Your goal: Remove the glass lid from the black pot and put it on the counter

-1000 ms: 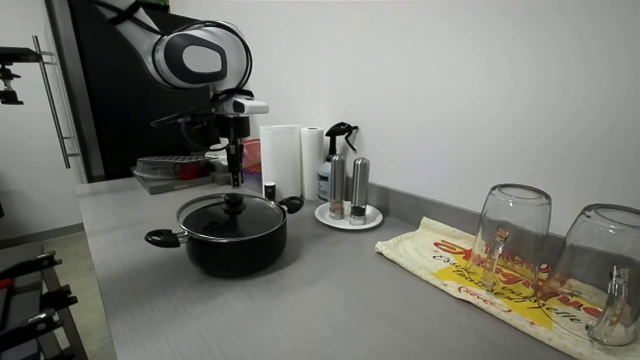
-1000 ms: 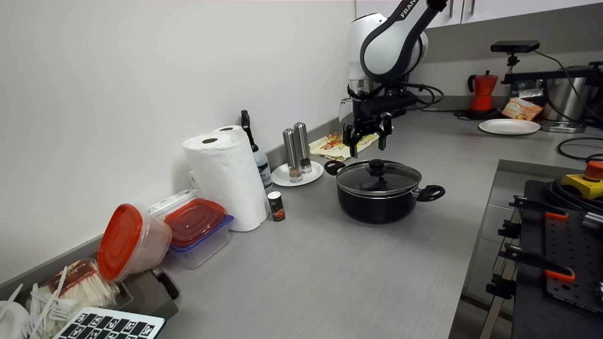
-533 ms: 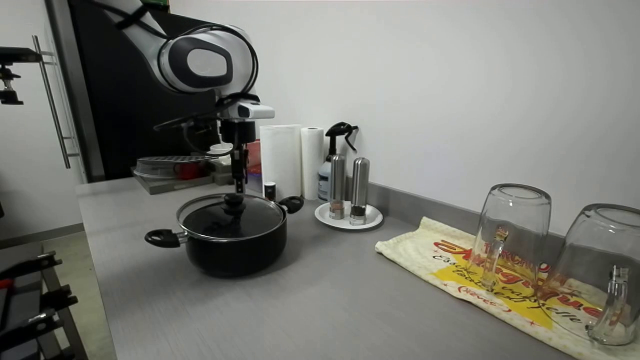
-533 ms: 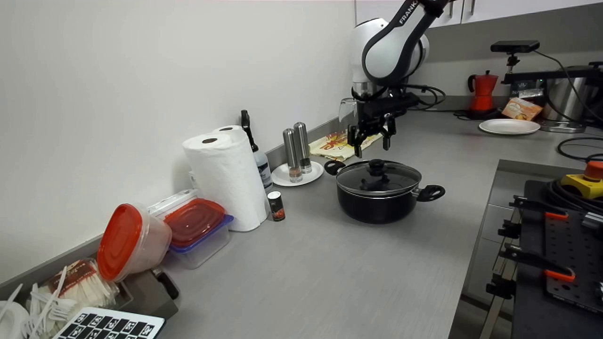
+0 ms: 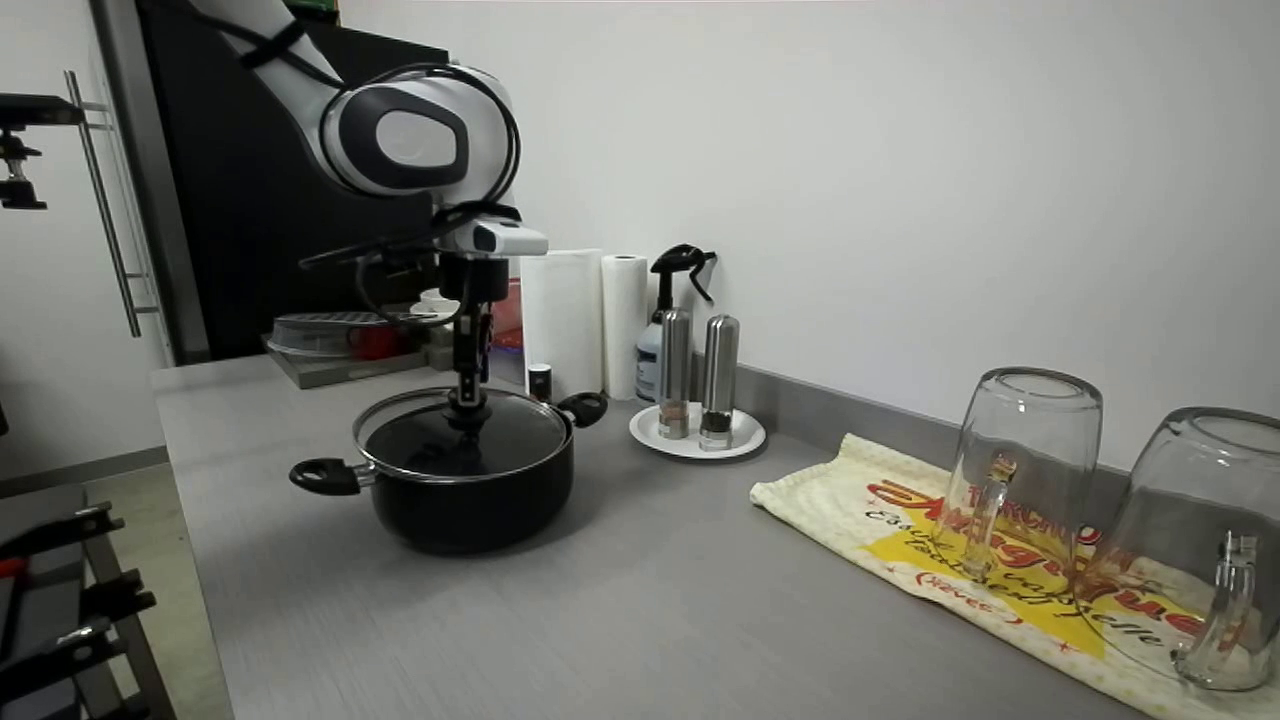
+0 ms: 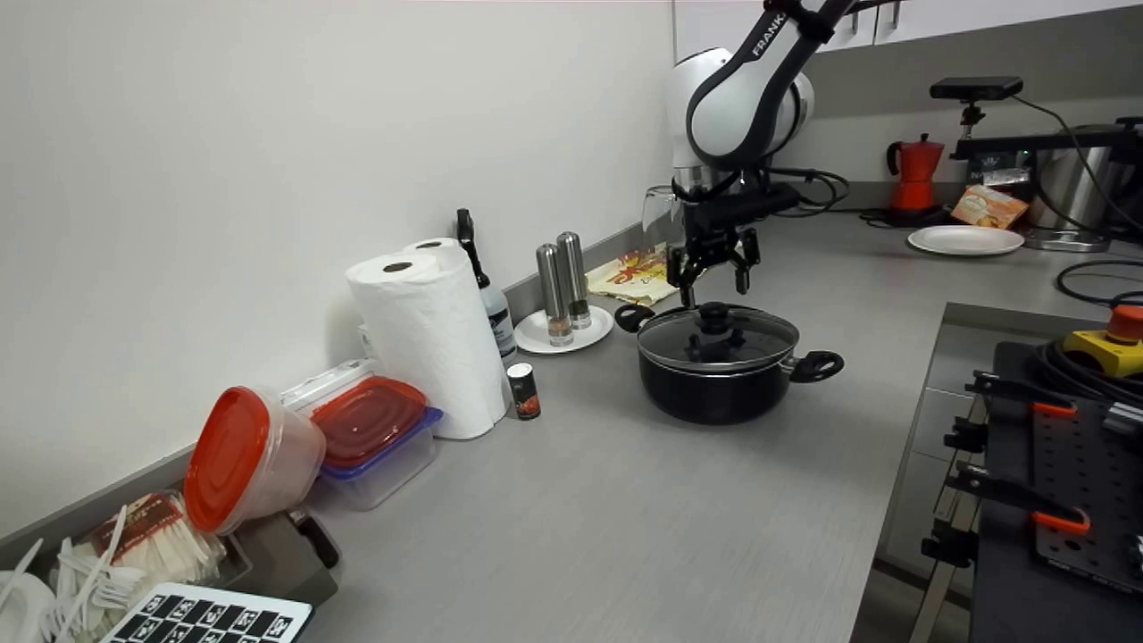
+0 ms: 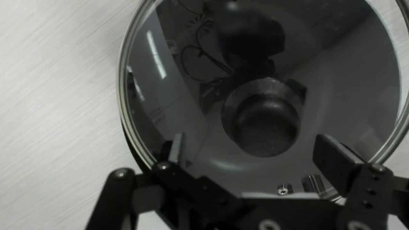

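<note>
The glass lid (image 5: 525,435) sits on the black pot (image 5: 480,515); both also show in an exterior view, lid (image 6: 759,338) and pot (image 6: 710,395). The pot stands on the grey counter (image 5: 650,610). My gripper (image 6: 714,293) is open and empty, pointing down just above the lid. In the wrist view the black knob (image 7: 266,131) shows between and slightly ahead of the widely spread fingers (image 7: 332,159), touching neither. In an exterior view my gripper (image 5: 469,398) hides much of the knob. Exact fingertip height over the glass is hard to tell.
Paper towel rolls (image 6: 433,344), a small spice jar (image 6: 524,390) and a white plate with two grinders (image 5: 697,445) stand near the wall. Two upturned glass mugs (image 5: 1030,470) rest on the patterned towel (image 5: 870,500). The pot's side handles (image 5: 325,476) stick out.
My gripper has come down toward the lid, its fingertips now near knob height, with a slight sideways shift. It stays open. The lid and pot have not moved.
</note>
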`<state>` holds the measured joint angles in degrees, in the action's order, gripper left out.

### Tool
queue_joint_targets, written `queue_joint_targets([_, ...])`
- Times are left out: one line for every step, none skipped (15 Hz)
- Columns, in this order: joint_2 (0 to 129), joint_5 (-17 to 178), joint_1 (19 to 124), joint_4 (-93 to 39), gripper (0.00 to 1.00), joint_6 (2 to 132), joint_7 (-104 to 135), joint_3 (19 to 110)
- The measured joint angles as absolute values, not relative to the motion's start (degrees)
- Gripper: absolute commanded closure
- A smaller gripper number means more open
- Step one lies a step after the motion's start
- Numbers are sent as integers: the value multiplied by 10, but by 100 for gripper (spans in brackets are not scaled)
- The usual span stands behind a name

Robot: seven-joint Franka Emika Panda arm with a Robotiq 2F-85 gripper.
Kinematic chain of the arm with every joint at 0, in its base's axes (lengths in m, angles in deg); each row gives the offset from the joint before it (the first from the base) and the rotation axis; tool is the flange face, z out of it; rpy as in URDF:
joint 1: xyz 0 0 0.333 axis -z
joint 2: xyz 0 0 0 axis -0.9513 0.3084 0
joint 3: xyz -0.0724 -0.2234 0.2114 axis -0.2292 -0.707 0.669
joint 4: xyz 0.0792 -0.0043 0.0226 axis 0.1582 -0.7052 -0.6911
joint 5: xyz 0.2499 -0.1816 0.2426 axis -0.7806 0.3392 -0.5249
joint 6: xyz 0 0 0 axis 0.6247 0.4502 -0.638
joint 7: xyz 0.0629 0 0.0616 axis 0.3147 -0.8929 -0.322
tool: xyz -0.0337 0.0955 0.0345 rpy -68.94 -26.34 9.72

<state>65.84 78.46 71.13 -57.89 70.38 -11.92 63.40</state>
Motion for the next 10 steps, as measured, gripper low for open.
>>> queue_joint_targets([660, 781, 710, -579, 0, 702, -119, 635])
queue_joint_targets([661, 778, 709, -579, 0, 699, -119, 635])
queue_joint_targets([662, 774, 707, -579, 0, 697, -119, 635])
queue_joint_targets([663, 772, 706, -579, 0, 696, -119, 636])
queue_joint_targets([664, 769, 705, -579, 0, 694, -119, 636])
queue_joint_targets([664, 767, 704, -579, 0, 692, -119, 636])
queue_joint_targets([664, 765, 704, -579, 10, 690, -119, 636])
queue_joint_targets([664, 764, 704, -579, 26, 688, -119, 636])
queue_joint_targets([664, 762, 704, -578, 32, 687, -119, 636])
queue_joint_targets([664, 760, 704, -578, 40, 686, -119, 636])
